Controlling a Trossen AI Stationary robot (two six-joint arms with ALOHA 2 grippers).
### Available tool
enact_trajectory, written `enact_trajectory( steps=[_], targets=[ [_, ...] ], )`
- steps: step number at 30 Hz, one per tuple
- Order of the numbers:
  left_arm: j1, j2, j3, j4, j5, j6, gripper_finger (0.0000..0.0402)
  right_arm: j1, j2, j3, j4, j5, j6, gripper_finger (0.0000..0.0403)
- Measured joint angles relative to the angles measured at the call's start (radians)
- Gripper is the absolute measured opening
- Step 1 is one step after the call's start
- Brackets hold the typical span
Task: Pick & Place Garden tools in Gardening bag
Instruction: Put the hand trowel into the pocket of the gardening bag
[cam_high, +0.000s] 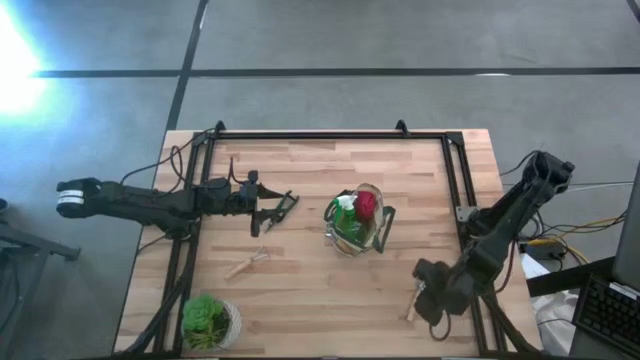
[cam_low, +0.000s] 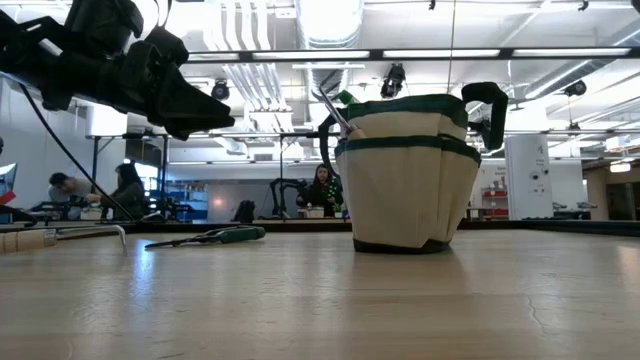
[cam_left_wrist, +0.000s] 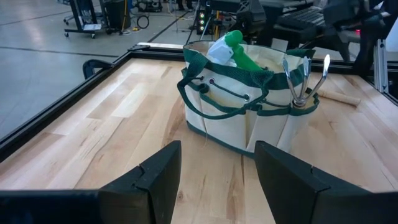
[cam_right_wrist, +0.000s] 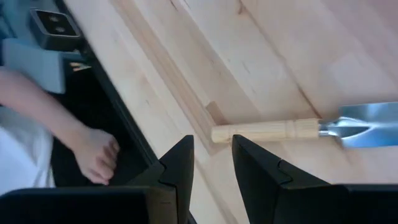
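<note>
My right pincer (cam_right_wrist: 211, 163) hangs parted over the trowel (cam_right_wrist: 298, 129) handle, lined up to grasp it, well apart from the bag (cam_high: 356, 222). My left pincer (cam_left_wrist: 217, 180) waits released, facing the bag, nearer the pruners (cam_high: 275, 212).

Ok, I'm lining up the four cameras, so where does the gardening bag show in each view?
High view: gardening bag sits just right of the table's centre.
Low view: it stands upright right of centre, handle at its right.
Left wrist view: it fills the upper middle, beyond the left tool.
Right wrist view: not in it.
Shared landmark: the green spray bottle poking out of the bag's top.
</note>
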Motion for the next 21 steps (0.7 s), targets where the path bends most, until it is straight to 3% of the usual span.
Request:
enact_trajectory(
  steps=[9, 15, 21],
  targets=[
    [0.000, 0.000, 0.000, 0.000, 0.000, 0.000, 0.0207, 0.000, 0.210, 0.149, -0.095, -0.040, 0.149, 0.0104],
    [0.000, 0.000, 0.000, 0.000, 0.000, 0.000, 0.0207, 0.000, 0.276, 0.246, -0.293, -0.085, 0.362, 0.0100],
    [0.000, 0.000, 0.000, 0.000, 0.000, 0.000, 0.0207, -0.001, 0.325, 0.269, -0.314, -0.082, 0.544, 0.0107]
  ],
)
